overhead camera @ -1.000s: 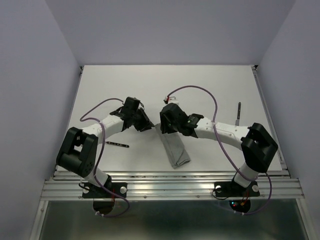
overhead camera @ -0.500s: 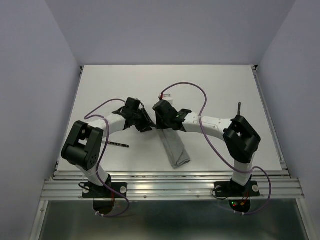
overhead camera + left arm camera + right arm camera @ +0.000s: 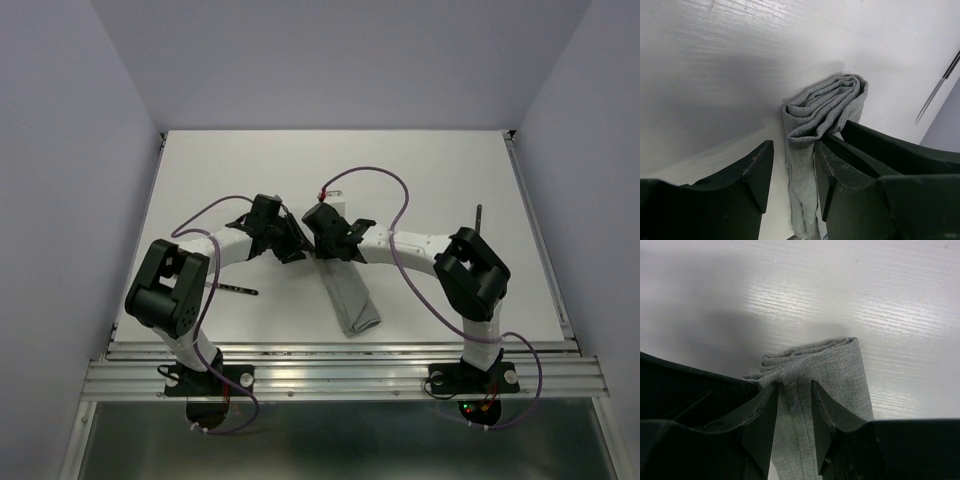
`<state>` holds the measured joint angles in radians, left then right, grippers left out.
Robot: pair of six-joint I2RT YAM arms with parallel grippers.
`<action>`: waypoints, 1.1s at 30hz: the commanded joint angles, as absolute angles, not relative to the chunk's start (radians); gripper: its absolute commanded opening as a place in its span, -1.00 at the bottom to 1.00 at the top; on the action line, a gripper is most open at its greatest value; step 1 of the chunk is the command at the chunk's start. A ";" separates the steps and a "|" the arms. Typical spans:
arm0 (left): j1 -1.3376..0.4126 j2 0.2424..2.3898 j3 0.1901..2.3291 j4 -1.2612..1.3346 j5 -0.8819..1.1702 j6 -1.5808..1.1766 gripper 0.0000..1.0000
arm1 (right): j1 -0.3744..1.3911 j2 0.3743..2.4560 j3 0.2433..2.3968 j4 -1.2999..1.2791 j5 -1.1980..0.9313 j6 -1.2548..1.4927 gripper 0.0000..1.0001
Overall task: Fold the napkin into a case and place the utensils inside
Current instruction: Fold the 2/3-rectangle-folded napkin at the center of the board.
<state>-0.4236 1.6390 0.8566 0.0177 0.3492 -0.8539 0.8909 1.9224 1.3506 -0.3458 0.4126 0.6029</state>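
I am closing the right gripper on an end fold of the case (image 3: 840, 375), probably to open its mouth. The left gripper (image 3: 792, 155) is straddling that end, half open and holding nothing.

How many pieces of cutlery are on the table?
2. One utensil lies left of the folded napkin, beside the left arm; the other utensil lies to the right, partly behind the right arm. Others may be hidden under the arms.
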 commanded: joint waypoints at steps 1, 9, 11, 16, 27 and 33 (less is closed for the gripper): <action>-0.419 1.649 0.831 0.075 0.383 -0.839 -0.05 | 0.888 1.934 1.401 -0.348 0.451 0.621 -0.27; -0.419 1.687 0.836 0.103 0.410 -0.841 -0.38 | 0.888 1.918 1.393 -0.347 0.466 0.627 -0.70; -0.419 1.693 0.836 0.109 0.414 -0.842 -0.47 | 0.888 1.911 1.393 -0.347 0.465 0.624 -0.83; -0.419 1.698 0.841 0.117 0.420 -0.841 -0.66 | 0.888 1.905 1.384 -0.336 0.454 0.618 -0.99; -0.419 1.706 0.842 0.120 0.433 -0.842 -1.00 | 0.888 1.865 1.344 -0.293 0.456 0.614 -0.68; -0.419 1.706 0.841 0.118 0.436 -0.842 -1.00 | 0.888 1.893 1.365 -0.302 0.469 0.618 -0.29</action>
<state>-0.4236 1.7126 0.8417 0.1036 0.4160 -0.8539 0.8909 1.9045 1.3418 -0.3283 0.4301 0.6102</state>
